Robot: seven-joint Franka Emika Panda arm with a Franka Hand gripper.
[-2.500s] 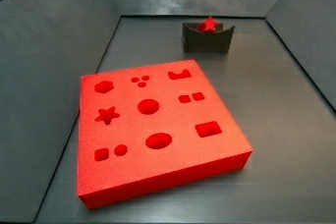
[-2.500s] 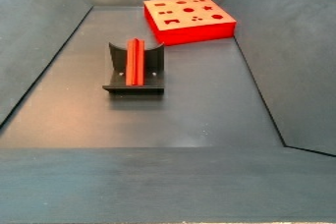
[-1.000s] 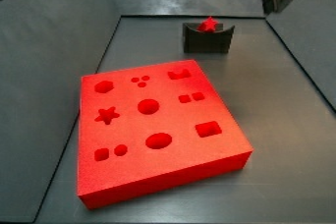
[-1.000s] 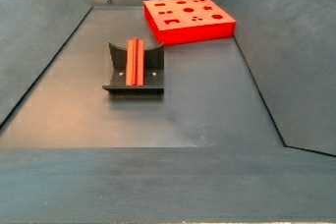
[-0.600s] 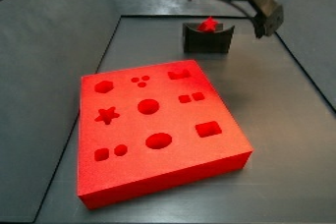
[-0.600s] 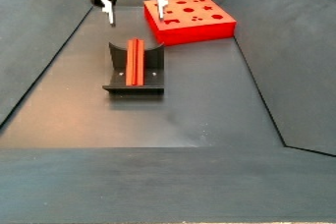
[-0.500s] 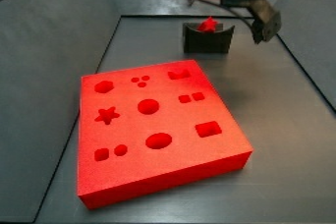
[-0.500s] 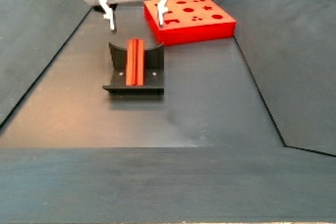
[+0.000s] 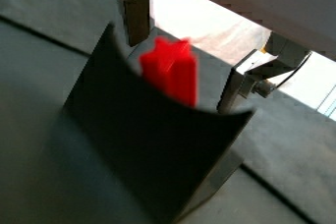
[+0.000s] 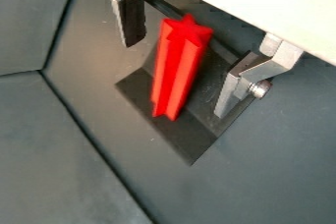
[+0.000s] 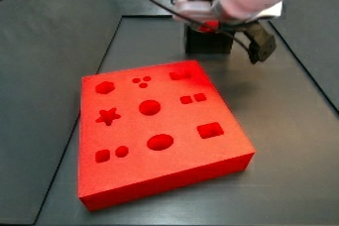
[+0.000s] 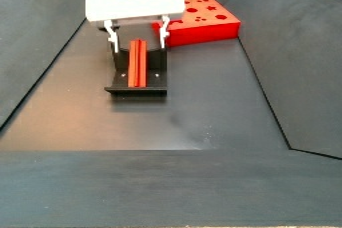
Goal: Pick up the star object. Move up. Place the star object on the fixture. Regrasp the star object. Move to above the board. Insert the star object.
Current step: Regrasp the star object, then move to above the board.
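The star object (image 10: 178,61) is a long red star-shaped bar lying in the dark fixture (image 10: 187,128); it shows in both wrist views, again in a wrist view (image 9: 168,66), and in a side view (image 12: 136,64). My gripper (image 10: 178,76) is open and low over the fixture, with one silver finger (image 10: 128,17) on each side of the bar and a gap to each. In a side view the gripper (image 11: 223,40) and arm hide the star. The red board (image 11: 159,131) has a star-shaped hole (image 11: 109,117).
The fixture (image 12: 136,80) stands on the dark floor between sloped grey walls. The board (image 12: 207,17) lies beyond it near the far wall. The board's other holes are circles, rectangles and mixed shapes.
The gripper has come down from above into view and now straddles the star object on the fixture. The star, fixture and board have not moved.
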